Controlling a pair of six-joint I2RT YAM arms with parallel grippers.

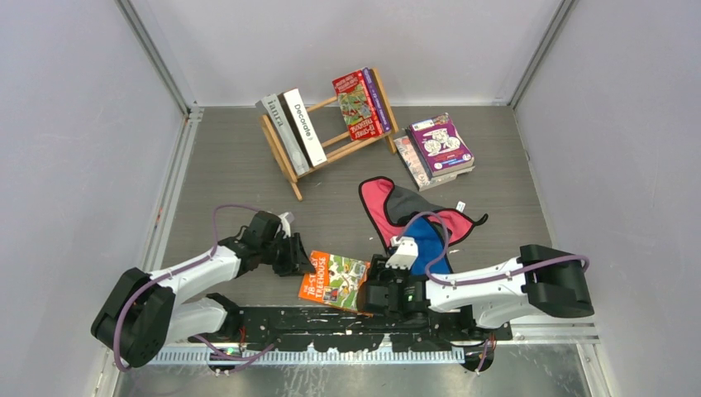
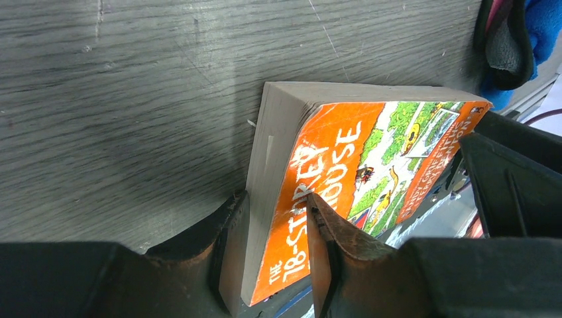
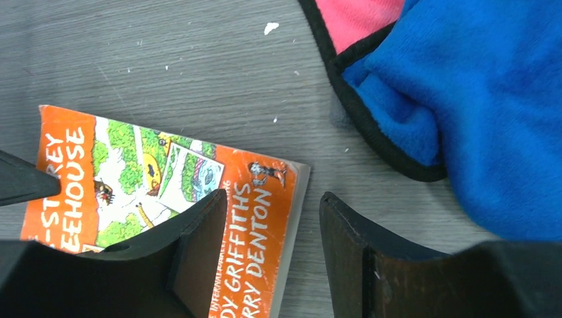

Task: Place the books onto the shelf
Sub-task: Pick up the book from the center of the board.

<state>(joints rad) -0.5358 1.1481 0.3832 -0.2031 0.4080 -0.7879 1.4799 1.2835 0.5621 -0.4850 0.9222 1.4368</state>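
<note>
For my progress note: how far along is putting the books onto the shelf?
Done: two big books and some smaller ones stand in the shelf. In hand: the left gripper is shut on the orange book; the right gripper is open at its other end. Left: that book and the stack lying right of the shelf.

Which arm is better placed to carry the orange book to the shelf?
Left. The left gripper is shut on the orange book; the right gripper stands open at its other end.
</note>
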